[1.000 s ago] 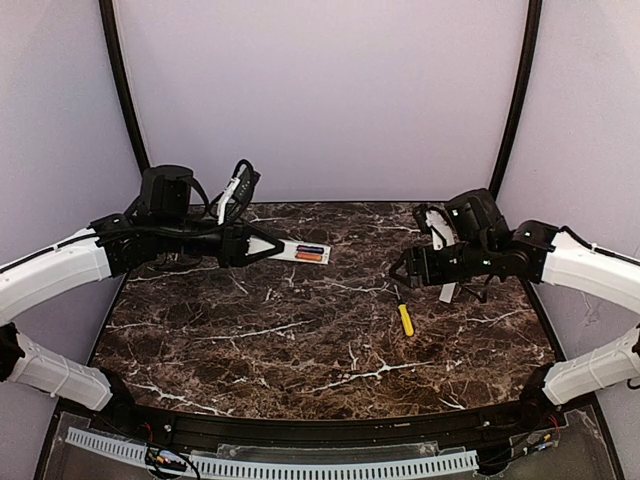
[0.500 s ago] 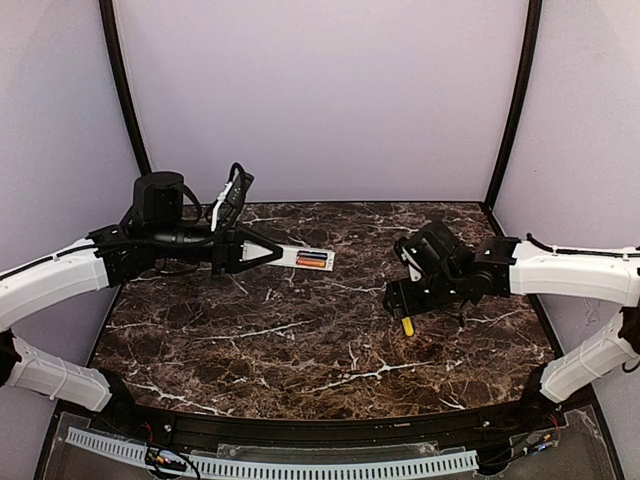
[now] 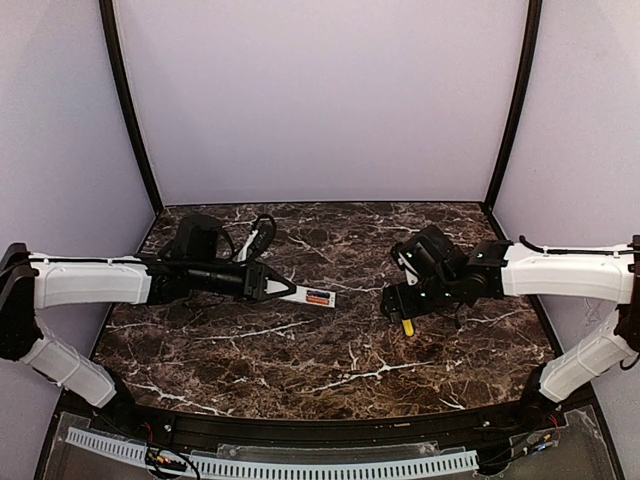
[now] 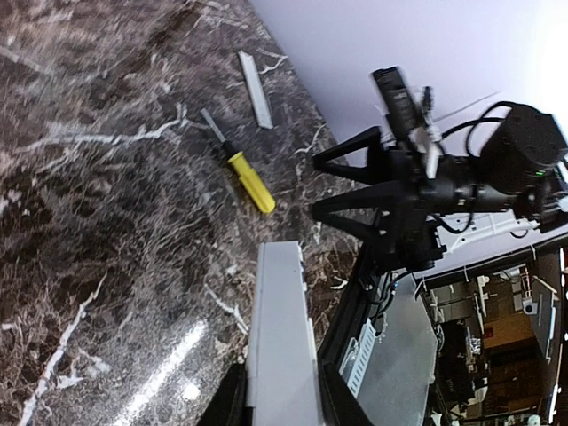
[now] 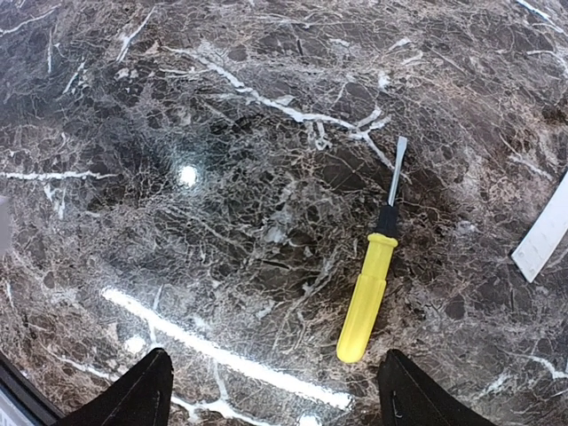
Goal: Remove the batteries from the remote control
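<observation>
Left pincer (image 3: 288,291) clamped on remote control (image 3: 316,296), left of worktop (image 3: 300,365) centre; batteries (image 3: 321,298) apparently seated in it. Right pincer (image 3: 398,308) spread apart over screwdriver (image 3: 406,324), toward the right edge, well apart from the remote control.

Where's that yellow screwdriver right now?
The yellow screwdriver lies flat on the marble table, on the right side, just below the open right gripper hovering over it, with a pale cover strip nearby.
</observation>
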You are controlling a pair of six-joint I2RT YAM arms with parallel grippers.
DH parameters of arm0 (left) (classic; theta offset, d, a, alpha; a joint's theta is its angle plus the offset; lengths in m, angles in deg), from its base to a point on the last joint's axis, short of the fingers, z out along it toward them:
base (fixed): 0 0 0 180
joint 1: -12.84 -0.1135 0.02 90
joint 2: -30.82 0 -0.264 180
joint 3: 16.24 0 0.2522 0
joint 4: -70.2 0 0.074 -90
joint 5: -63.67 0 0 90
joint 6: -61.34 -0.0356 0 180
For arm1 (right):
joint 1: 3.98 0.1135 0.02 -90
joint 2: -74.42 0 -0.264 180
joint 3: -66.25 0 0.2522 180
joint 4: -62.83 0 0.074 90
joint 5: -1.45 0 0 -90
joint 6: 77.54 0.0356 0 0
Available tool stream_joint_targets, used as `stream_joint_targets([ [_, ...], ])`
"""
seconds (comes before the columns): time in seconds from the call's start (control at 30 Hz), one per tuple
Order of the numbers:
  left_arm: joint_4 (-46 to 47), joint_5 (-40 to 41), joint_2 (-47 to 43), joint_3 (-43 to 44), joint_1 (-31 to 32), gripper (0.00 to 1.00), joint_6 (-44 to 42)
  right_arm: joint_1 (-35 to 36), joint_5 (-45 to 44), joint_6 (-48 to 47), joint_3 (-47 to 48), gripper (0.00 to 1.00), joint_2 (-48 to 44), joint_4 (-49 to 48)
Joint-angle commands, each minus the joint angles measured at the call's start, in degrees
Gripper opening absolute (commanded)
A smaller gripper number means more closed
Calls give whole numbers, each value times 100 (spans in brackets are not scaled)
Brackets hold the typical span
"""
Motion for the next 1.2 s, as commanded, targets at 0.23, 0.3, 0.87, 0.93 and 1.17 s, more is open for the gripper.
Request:
stream_joint_targets([
  [0.23,315,246,1406,102,59,2,1069,-348,534,-29,-268,80,-459,-219],
  [0.3,185,259,1614,203,59,3,1075,-386,568,-29,-324,80,-492,-234],
  [0.87,-1532,989,1845,667,23,60,398,-477,801,-127,-630,80,-554,-381],
  [0.93,-1703,1063,1846,715,-6,68,295,-478,824,-123,-682,80,-580,-387],
  [1.17,-2713,1826,1795,1009,-31,93,-228,-505,882,-98,-793,80,-542,-395],
])
